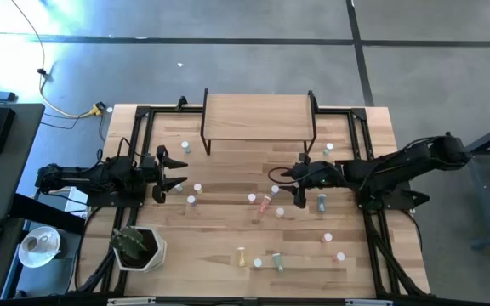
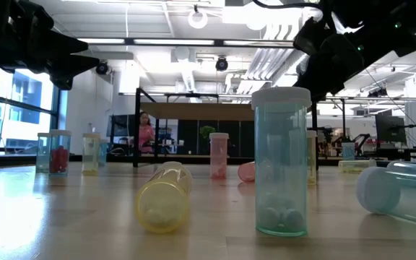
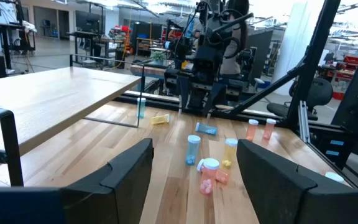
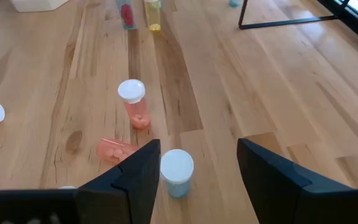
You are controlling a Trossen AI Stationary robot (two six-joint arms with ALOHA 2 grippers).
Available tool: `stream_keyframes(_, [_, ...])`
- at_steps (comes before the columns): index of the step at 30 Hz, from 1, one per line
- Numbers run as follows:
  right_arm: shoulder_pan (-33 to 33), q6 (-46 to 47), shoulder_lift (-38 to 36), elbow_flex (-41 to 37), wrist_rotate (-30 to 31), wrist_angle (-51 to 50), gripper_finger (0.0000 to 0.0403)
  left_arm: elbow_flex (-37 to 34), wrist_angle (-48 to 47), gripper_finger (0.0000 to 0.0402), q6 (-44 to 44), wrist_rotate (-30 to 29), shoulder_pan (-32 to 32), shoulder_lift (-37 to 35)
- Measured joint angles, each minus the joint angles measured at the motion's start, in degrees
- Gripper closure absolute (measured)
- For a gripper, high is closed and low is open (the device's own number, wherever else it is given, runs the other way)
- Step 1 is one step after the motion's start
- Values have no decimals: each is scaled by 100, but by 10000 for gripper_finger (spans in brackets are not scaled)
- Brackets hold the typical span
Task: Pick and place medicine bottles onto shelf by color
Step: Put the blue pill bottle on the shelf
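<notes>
High view: The shelf (image 1: 258, 110) stands at the far middle of the table (image 1: 381, 127), with no bottle visible on its board. The medicine bottles (image 1: 266, 204) lie scattered over the tabletop, most of them between the two arms and toward the near edge; some stand upright, some lie on their sides. The left gripper (image 1: 174, 170) sits at the left side of the table, fingers spread wide apart, nothing between them. The right gripper (image 1: 281, 185) reaches in from the right, just near of the shelf's right legs, above the central bottles. A potted plant (image 1: 137, 246) stands at the near left corner.

Low view: A blue bottle (image 2: 281, 162) stands upright closest to the camera. A yellow bottle (image 2: 164, 196) lies on its side to its left. A further blue bottle (image 2: 399, 191) lies on its side at the right.

Left wrist view: The left gripper's fingers (image 3: 132, 168) stand wide open and empty. The shelf board extends alongside, and bottles stand beyond on the tabletop.

Right wrist view: The right gripper (image 4: 194, 165) is open and holds nothing. A white-capped blue bottle (image 4: 177, 172) stands upright just inside one finger. A pink bottle (image 4: 134, 102) stands beyond it; another pink bottle (image 4: 117, 149) lies on its side.
</notes>
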Motion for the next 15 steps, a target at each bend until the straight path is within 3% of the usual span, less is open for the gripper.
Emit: stream_keyframes(15, [0,2,961,-3,-258,700,198,1,0,179,0,5,2,0])
